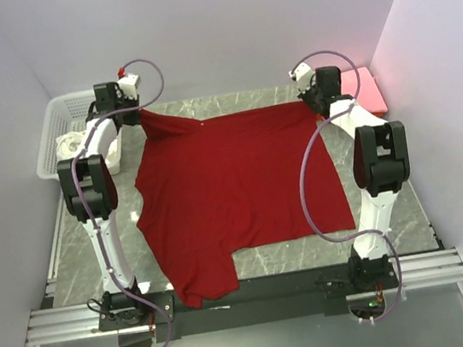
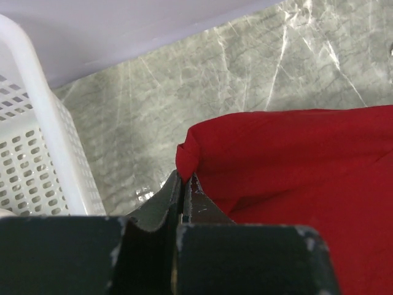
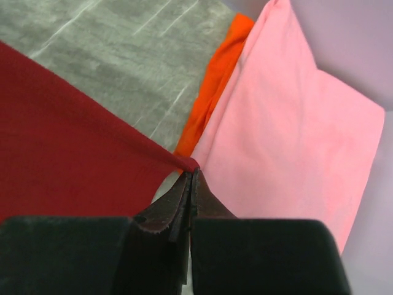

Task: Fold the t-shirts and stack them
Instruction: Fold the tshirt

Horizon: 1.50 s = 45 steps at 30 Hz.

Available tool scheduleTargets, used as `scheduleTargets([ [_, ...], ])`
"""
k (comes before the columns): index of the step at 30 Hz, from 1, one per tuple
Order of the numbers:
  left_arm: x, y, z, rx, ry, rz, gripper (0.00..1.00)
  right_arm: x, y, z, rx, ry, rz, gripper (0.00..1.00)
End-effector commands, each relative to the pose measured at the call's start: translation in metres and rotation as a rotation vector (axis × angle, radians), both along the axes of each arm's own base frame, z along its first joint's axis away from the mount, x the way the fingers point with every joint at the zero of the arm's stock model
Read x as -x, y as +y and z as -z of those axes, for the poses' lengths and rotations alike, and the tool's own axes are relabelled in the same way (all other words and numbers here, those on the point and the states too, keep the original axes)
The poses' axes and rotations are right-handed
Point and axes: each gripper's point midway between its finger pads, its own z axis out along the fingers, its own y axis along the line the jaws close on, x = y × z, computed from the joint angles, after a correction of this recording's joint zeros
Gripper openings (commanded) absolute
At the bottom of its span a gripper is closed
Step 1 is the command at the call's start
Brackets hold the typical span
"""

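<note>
A deep red t-shirt (image 1: pixel 233 182) lies spread over the table, one sleeve hanging over the near edge. My left gripper (image 1: pixel 130 117) is shut on its far left corner, seen in the left wrist view (image 2: pixel 186 175) pinching the red cloth (image 2: pixel 288 160). My right gripper (image 1: pixel 317 97) is shut on the far right corner, seen in the right wrist view (image 3: pixel 191 170) holding the red cloth (image 3: pixel 67 147) taut. A folded pink t-shirt (image 3: pixel 288 135) lies on an orange one (image 3: pixel 212 80) at the far right (image 1: pixel 364 90). A white cloth (image 1: pixel 68 146) lies in the basket.
A white plastic lattice basket (image 1: pixel 52 138) stands at the far left, close to my left gripper, and shows in the left wrist view (image 2: pixel 37 160). The grey marble table (image 1: pixel 247 100) is bare behind the shirt. Walls close in on three sides.
</note>
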Motion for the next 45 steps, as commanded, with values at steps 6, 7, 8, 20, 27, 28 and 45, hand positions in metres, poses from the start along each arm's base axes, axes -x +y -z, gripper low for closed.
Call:
scheduleTargets([
  [6,0.038,-0.02,-0.048,-0.015,-0.053,0.143,0.0,0.024,-0.009,-0.021,-0.01,0.05,-0.06,0.0],
  [7,0.048,-0.021,-0.056,-0.018,-0.046,0.156,0.0,0.028,-0.01,-0.021,-0.018,0.058,-0.07,0.0],
  [8,0.054,-0.021,-0.057,-0.018,-0.039,0.163,0.0,0.032,-0.01,-0.021,-0.021,0.065,-0.081,0.0],
  [20,0.149,-0.037,-0.034,0.019,0.23,0.095,0.0,0.076,-0.01,-0.004,-0.02,0.283,-0.223,0.0],
  [27,0.215,-0.055,-0.023,0.126,0.339,-0.085,0.01,0.089,-0.016,0.005,-0.002,0.343,-0.245,0.0],
  [28,0.228,-0.056,-0.011,0.119,0.373,-0.098,0.0,0.09,-0.017,0.008,0.002,0.352,-0.246,0.0],
  [45,0.232,-0.047,-0.033,0.123,0.39,-0.108,0.0,0.085,-0.024,-0.007,-0.007,0.375,-0.253,0.0],
])
